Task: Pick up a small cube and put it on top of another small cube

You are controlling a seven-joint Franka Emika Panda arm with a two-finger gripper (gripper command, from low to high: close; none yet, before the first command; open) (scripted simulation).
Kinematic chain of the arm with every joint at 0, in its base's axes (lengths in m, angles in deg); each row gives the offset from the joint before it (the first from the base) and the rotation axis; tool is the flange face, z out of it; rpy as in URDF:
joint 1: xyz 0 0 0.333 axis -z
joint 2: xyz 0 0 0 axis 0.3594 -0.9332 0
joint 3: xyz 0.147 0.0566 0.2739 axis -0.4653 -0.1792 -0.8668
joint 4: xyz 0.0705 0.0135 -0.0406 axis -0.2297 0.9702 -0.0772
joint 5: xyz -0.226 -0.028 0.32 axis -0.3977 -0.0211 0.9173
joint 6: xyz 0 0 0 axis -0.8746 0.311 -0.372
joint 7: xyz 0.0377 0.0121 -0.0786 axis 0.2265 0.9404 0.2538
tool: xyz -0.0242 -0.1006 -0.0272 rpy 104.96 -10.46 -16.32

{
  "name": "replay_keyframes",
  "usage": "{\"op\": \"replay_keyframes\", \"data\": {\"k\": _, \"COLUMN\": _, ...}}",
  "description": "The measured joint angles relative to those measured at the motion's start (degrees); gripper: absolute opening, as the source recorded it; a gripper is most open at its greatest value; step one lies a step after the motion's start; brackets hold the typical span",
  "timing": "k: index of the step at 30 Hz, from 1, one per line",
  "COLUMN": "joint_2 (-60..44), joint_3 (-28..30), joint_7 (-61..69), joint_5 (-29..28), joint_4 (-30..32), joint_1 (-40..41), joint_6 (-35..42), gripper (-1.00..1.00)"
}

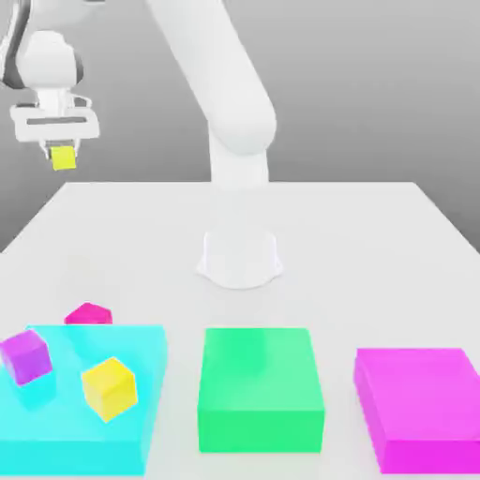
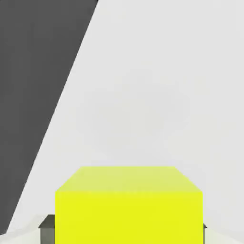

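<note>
**Yellow cube held high above the tabletop's far corner**

Cyan, green and magenta flat blocks line the near edge of the white tabletop [image 1: 375, 234] in the exterior view. The large cyan block [image 1: 84, 422] sits at that view's left and carries two small cubes on its top face: a purple cube [image 1: 25, 356] toward its left rear corner and a second yellow cube [image 1: 109, 386] nearer its middle, both tilted and apart from each other. The green block [image 1: 260, 389] lies in the centre, and the large magenta block [image 1: 422, 408] at the view's right.

Just behind the cyan block's rear edge, on the bare tabletop, rests the small hot-pink cube [image 1: 88, 314], with nothing on top of it.

Farther back, at the middle of the tabletop, stands the arm's round white base [image 1: 240, 258], its column rising and bending toward the view's upper left.

Farthest off, high above the tabletop's far left corner, hangs the gripper [image 1: 63, 150]. Its jaws are closed on the small yellow cube [image 1: 64, 157], which hangs well clear of the surface and well apart from the hot-pink cube. In the hand view the same small yellow cube [image 2: 128, 205] appears large and close, with dark finger parts showing at its lower corners and the pale tabletop beyond it.
</note>
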Motion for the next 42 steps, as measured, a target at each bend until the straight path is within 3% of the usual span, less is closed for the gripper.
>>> {"op": "replay_keyframes", "data": {"k": 6, "joint_2": -10.0, "joint_3": -7.2, "joint_7": 8.9, "joint_5": 7.2, "joint_4": -1.2, "joint_1": 5.1, "joint_6": -12.1, "gripper": -1.0}}
{"op": "replay_keyframes", "data": {"k": 7, "joint_2": -11.3, "joint_3": -8.3, "joint_7": 9.6, "joint_5": 8.3, "joint_4": -1.6, "joint_1": 5.9, "joint_6": -13.1, "gripper": 1.0}}
{"op": "replay_keyframes", "data": {"k": 13, "joint_2": -12.0, "joint_3": -8.8, "joint_7": 9.9, "joint_5": 8.7, "joint_4": -1.8, "joint_1": 6.3, "joint_6": -13.6, "gripper": 1.0}}
{"op": "replay_keyframes", "data": {"k": 17, "joint_2": -6.0, "joint_3": -3.6, "joint_7": 6.9, "joint_5": 3.5, "joint_4": 0.2, "joint_1": 2.4, "joint_6": -9.1, "gripper": 1.0}}
{"op": "replay_keyframes", "data": {"k": 23, "joint_2": -2.1, "joint_3": -8.2, "joint_7": 12.0, "joint_5": 0.7, "joint_4": -3.7, "joint_1": -2.2, "joint_6": -7.2, "gripper": 1.0}}
{"op": "replay_keyframes", "data": {"k": 33, "joint_2": 0.2, "joint_3": -7.5, "joint_7": 9.7, "joint_5": -3.5, "joint_4": 7.1, "joint_1": -7.9, "joint_6": -5.9, "gripper": 1.0}}
{"op": "replay_keyframes", "data": {"k": 42, "joint_2": 2.1, "joint_3": -10.6, "joint_7": 11.8, "joint_5": -9.5, "joint_4": 16.7, "joint_1": -15.8, "joint_6": -5.7, "gripper": 1.0}}
